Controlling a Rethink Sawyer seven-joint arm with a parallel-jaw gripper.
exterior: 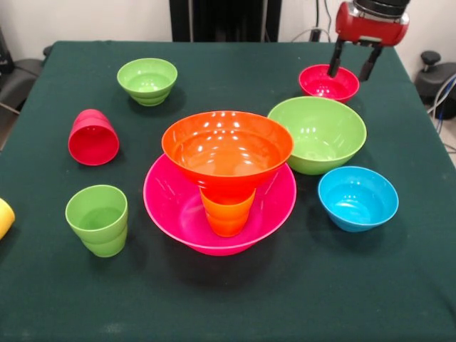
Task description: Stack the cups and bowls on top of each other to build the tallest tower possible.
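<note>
The tower stands mid-table: the very large pink bowl (171,206) holds an upright orange cup (226,211), and the large orange bowl (228,146) rests on that cup. My gripper (351,69) is open, fingers pointing down, just above the far rim of the small red bowl (328,83) at the far right. The large green bowl (318,133) sits right of the tower, the small blue bowl (358,197) in front of it. The small green bowl (147,80) is far left. The red cup (93,137) lies tipped at left, the green cup (97,219) stands upright, the yellow cup (4,217) shows at the left edge.
A dark green cloth covers the table (228,299). The robot's black pedestal (224,20) stands beyond the far edge. Cables and dark gear lie off the table at right (438,78).
</note>
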